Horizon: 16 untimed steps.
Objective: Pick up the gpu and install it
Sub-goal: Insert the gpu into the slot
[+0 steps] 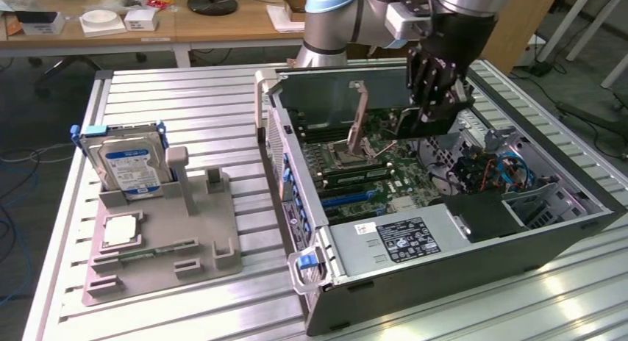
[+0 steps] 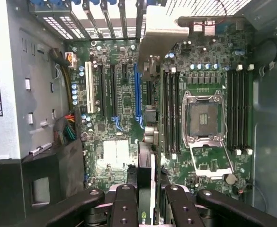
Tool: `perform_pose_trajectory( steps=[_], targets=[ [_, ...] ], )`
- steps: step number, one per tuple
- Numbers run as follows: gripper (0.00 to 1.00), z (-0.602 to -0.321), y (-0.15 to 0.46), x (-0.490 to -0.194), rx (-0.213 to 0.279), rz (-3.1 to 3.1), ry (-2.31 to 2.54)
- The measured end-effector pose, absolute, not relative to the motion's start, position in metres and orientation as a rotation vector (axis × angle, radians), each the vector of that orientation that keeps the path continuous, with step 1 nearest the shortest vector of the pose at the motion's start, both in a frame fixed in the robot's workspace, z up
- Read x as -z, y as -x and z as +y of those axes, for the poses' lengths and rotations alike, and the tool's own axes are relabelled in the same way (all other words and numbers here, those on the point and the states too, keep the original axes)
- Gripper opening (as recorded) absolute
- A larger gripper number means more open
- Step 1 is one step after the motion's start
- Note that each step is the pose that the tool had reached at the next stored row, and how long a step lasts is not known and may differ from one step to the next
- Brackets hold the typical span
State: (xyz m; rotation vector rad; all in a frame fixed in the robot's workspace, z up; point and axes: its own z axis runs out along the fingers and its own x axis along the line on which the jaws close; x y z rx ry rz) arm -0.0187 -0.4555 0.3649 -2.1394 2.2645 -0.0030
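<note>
The gpu (image 2: 147,182) is in the air inside the open computer case (image 1: 471,282), hanging above the motherboard (image 2: 119,109) and not yet in any slot. In the wrist view it is seen edge-on, a thin dark board running away from the camera between the black fingers (image 2: 124,208), with its silver end bracket (image 2: 162,38) at the far end near the case's rear slot openings. The jaws are closed on the gpu, partly shut to the card's thickness, one pair of fingers on each face. In the exterior view the card (image 1: 398,124) hangs below the wrist, over the middle of the board and close to the empty processor socket (image 2: 205,118).

The pick-up looks done and the install step is in hand: the card is being carried over the board, apart from it. The long blue expansion slot (image 2: 137,94) lies just beside the line of the card's edge. Whether the two are truly in line I cannot tell.

As I judge it, seating calls for the card's lower edge to be square over that slot along its whole length, the bracket meeting a rear opening, and a straight descent without tilt. A skewed approach could catch the upright parts around the slot.

Outside the case, on the bench (image 1: 187,91), a grey fixture (image 1: 196,245) holds a hard drive (image 1: 128,164), well apart from the work.
</note>
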Motion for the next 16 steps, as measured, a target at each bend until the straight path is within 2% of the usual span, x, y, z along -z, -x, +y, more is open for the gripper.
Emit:
perform_pose_trajectory(
  steps=[16],
  targets=[
    [0.27, -0.456, 0.031, -0.336, 0.006, 2.203, 2.198]
  ],
)
